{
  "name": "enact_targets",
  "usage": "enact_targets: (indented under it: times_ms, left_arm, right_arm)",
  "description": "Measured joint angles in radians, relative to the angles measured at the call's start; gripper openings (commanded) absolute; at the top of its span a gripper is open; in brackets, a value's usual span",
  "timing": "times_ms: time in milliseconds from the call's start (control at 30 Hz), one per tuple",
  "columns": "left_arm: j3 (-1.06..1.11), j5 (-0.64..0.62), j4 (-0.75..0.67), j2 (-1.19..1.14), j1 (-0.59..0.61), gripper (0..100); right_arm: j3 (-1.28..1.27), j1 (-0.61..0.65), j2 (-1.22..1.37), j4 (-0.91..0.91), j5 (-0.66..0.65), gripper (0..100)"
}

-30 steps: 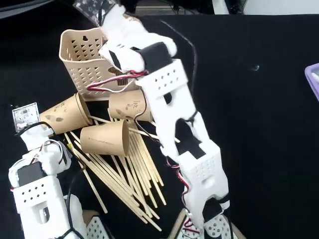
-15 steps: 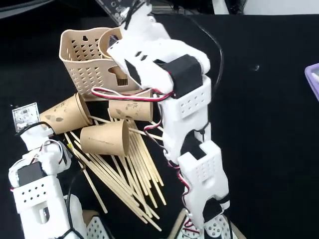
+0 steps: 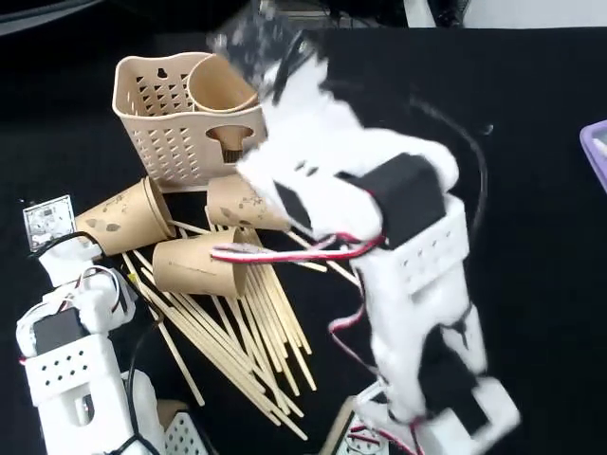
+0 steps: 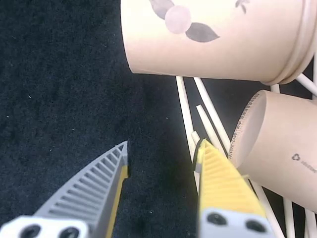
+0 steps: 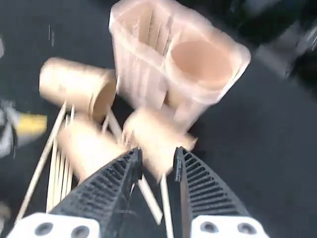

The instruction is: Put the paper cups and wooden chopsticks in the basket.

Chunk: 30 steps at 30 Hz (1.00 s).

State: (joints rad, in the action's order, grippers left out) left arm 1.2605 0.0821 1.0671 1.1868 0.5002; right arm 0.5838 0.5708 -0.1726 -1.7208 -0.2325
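A beige slotted basket [image 3: 161, 114] stands at the back left, with one paper cup [image 3: 220, 83] upright inside it. Four more paper cups lie on their sides in front of it: a nested leaf-printed pair [image 3: 123, 218], one by the basket's foot [image 3: 242, 204] and one on the wooden chopsticks [image 3: 199, 263]. The chopsticks [image 3: 237, 327] fan out toward the front. My right gripper [image 5: 157, 153] hangs nearly shut and holds nothing, above the lying cups and short of the basket [image 5: 148, 59]. My left gripper [image 4: 162, 148] is open low over the black table, just short of the leaf-printed cups [image 4: 213, 34] and some chopsticks [image 4: 190, 119].
The right arm [image 3: 398, 227] rises tall over the table's middle, right of the pile. The left arm [image 3: 66, 332] stands at the front left corner. A purple object [image 3: 596, 147] sits at the right edge. Black tabletop [image 3: 531, 284] spreads to the right.
The right gripper has let the cup go into the basket and pulled back and up, its arm swinging to the right. The left arm has not moved.
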Motion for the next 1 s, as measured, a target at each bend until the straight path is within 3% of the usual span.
enact_targets:
  times_ms: [200,400,533,867,1000]
  left_arm:
    - [0.000,0.000,0.000,0.000,0.000,22]
    - [0.000,0.000,0.000,0.000,0.000,22]
    - [0.000,0.000,0.000,0.000,0.000,22]
    - [0.000,0.000,0.000,0.000,0.000,22]
    - [0.000,0.000,0.000,0.000,0.000,22]
  right_arm:
    - [-0.703,0.002,-0.180,0.285,0.106,31.6]
    - [-1.191,0.002,-0.216,0.735,0.330,30.1]
    - [-1.264,0.002,-0.216,0.911,0.351,30.2]
    - [-1.277,0.002,-0.074,1.086,0.431,29.8]
    - [-1.277,0.002,-0.031,1.111,0.431,16.8]
